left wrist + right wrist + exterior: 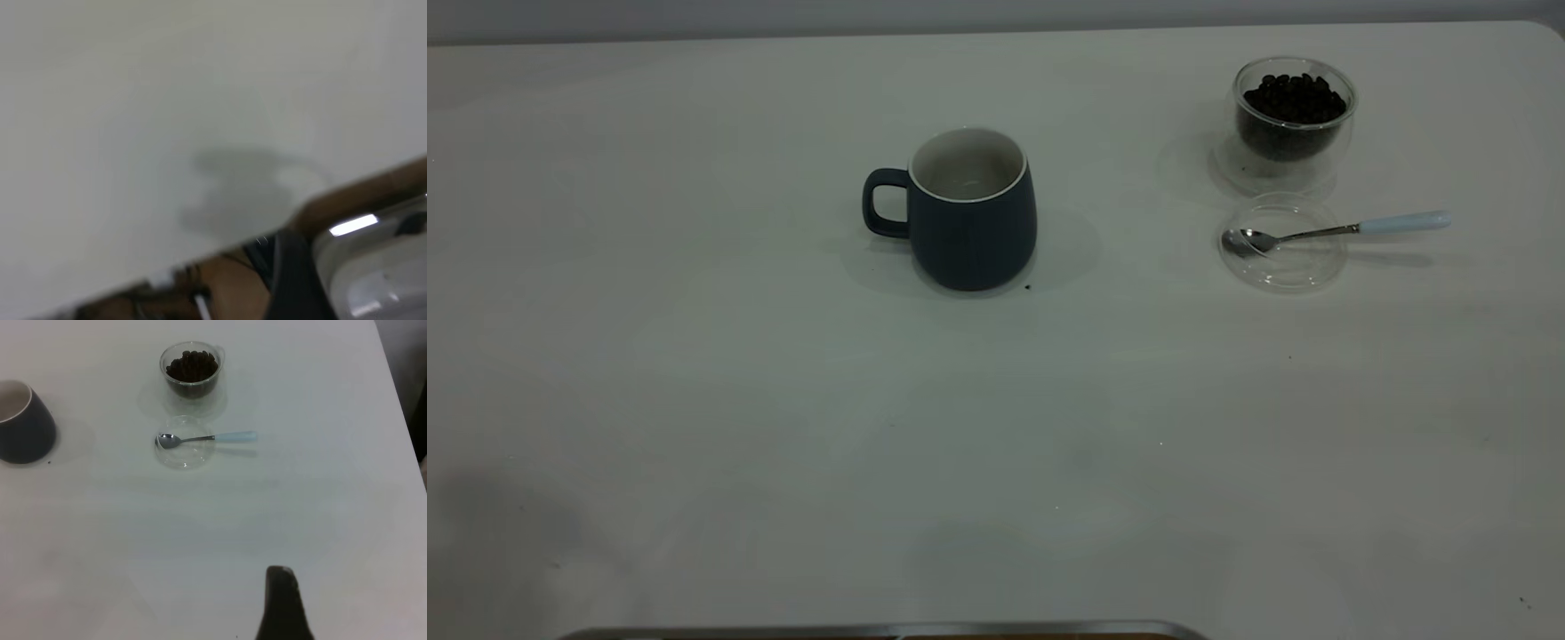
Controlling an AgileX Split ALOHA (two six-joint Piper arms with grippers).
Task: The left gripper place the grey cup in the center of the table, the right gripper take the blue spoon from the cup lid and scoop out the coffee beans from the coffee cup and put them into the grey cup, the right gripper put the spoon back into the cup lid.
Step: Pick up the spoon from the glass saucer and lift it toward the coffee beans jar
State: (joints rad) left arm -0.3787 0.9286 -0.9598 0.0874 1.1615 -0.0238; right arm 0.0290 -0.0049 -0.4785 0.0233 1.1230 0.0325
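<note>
The big plain white table [783, 427] fills most of the outside view, and no arm shows in it; in the right wrist view one dark pointed finger [283, 603] of the right gripper sticks up over bare table, well away from the cups, and I cannot tell how wide its fingers are or see it holding anything; in the left wrist view a dark part of the left gripper [293, 280] hangs at the table's edge, and I cannot tell its fingers either. Farther back, near the middle of the table, the dark blue-grey round mug [969, 213] stands upright, handle to the left. To its right lies the small clear round lid [1285, 262]; the shiny little spoon with a pale blue handle [1338, 231] rests its bowl in the lid, its handle pointing right. Just behind the lid stands the small clear glass cup [1291, 120], full of dark brown coffee beans [1294, 98].
</note>
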